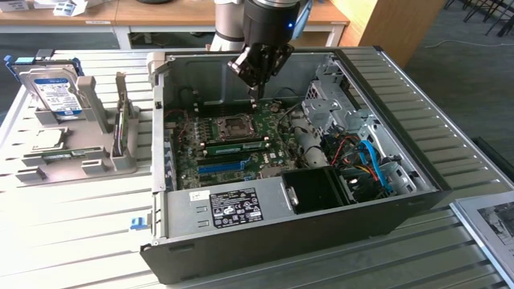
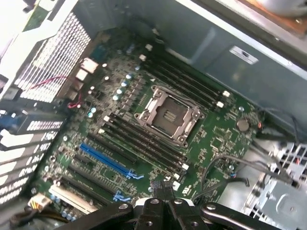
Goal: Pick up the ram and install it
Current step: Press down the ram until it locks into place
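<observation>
The computer case lies open on its side in the middle of the slatted table, with the motherboard flat on its floor. The gripper hangs inside the case near its far wall, above the far edge of the motherboard and just beyond the CPU socket. Its fingers are pressed together with nothing between them. In the wrist view the joined tips of the gripper point down over the motherboard, close to the ends of the long black memory slots that run beside the CPU socket.

The ram shows in the exterior view as a thin green strip lying along the memory slots just on the near side of the socket, between it and the blue slot. It is apart from the gripper, and whether it is fully seated I cannot tell. The blue slot also shows in the wrist view, towards the motherboard's edge by the perforated rear panel.

A black box sits midway along the case's near side in the exterior view, beside a tangle of blue and red cables. Near the table's edge on the exterior view's left, a grey holder carries a blue-labelled hard drive standing upright at its far end
</observation>
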You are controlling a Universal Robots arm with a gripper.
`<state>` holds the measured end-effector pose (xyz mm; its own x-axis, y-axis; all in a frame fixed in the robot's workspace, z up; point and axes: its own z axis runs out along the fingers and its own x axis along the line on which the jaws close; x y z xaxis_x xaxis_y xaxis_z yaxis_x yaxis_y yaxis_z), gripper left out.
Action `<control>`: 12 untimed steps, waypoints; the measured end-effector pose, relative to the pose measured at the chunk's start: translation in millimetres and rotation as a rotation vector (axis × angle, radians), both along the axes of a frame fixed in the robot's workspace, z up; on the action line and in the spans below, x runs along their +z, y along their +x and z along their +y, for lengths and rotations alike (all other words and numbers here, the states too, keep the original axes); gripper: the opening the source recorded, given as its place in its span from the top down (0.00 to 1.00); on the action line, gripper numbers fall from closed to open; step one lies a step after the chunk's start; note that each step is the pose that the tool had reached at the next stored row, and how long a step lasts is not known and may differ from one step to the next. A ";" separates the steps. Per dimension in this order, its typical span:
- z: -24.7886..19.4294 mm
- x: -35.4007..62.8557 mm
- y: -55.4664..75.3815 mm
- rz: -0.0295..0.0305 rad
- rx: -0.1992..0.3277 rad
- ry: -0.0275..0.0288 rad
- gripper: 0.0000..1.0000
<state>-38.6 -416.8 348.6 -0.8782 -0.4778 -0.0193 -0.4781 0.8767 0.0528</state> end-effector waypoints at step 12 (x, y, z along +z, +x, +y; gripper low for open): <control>0.0 -0.9 0.0 0.0000 -0.220 0.0000 0.90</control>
